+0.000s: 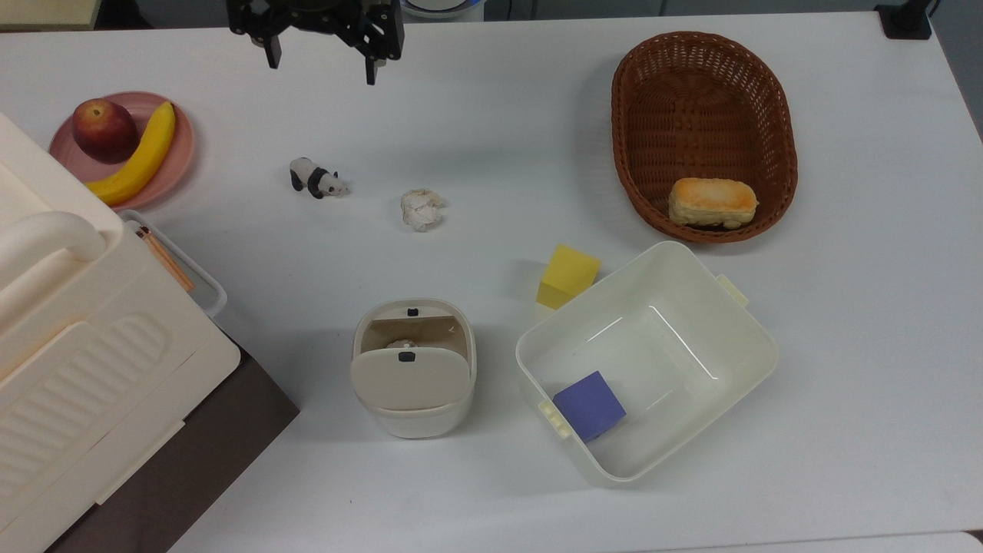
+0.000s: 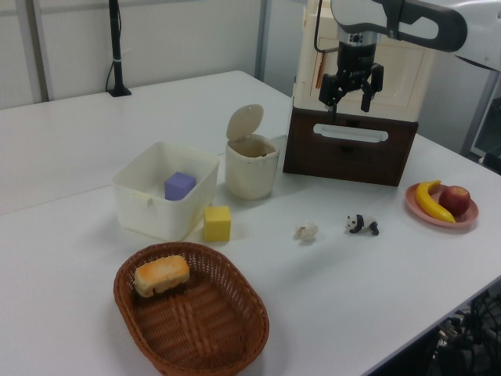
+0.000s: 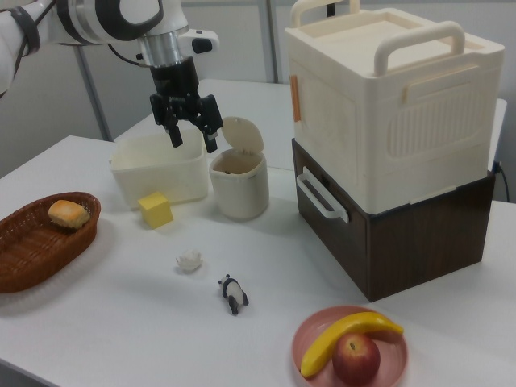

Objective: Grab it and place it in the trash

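Black two-finger gripper (image 1: pixel 321 67) hangs above the table with fingers spread apart, nothing between them; in the top view it sits at the upper edge, well apart from the paper. Small crumpled ball of off-white paper (image 1: pixel 421 209) lies on the white table (image 1: pixel 491 123), untouched. Black-and-white toy panda figurine (image 1: pixel 316 178) stands near it, on the top view's left. Small cream plastic bin with rounded corners (image 1: pixel 415 367): flap lid tipped up, mouth open, a pale scrap visible inside. In the top view the bin is below the paper ball, apart from it. On the top view's right of the bin, a larger lidless cream tub (image 1: pixel 695 273) holds a purple cube (image 1: pixel 589 405); a yellow cube (image 1: pixel 567 275) rests just beside the tub's rim. Brown oval wicker basket (image 1: pixel 703 73) holds a bread roll (image 1: pixel 711 202). Pink plate (image 1: pixel 180 150) carries an apple (image 1: pixel 104 128) and a banana (image 1: pixel 142 157).
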Robot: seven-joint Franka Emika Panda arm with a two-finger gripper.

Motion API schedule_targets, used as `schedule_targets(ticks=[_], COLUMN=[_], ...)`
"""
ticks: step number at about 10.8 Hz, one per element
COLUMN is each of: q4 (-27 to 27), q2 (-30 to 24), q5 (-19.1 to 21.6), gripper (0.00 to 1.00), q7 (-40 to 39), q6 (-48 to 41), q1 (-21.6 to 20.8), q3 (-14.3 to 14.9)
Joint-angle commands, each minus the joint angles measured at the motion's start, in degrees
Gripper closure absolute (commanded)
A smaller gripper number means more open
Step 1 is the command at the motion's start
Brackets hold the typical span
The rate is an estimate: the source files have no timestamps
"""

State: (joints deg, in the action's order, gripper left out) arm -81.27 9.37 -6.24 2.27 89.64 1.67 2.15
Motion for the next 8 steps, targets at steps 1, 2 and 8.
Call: schedule_targets(ticks=[1, 2, 8], q4=[-1.0, -1.0, -0.6], q2=[-0.8, -0.7, -1.2], q5=[2.3, 2.3, 3.3], gripper=[0.0, 0.0, 0.0], q7=[-2.7, -2.7, -2.7], q6=[-2.4, -2.4, -2.5], q1=[-0.3, -0.2, -0.1], q3=[0.4, 0.4, 0.6])
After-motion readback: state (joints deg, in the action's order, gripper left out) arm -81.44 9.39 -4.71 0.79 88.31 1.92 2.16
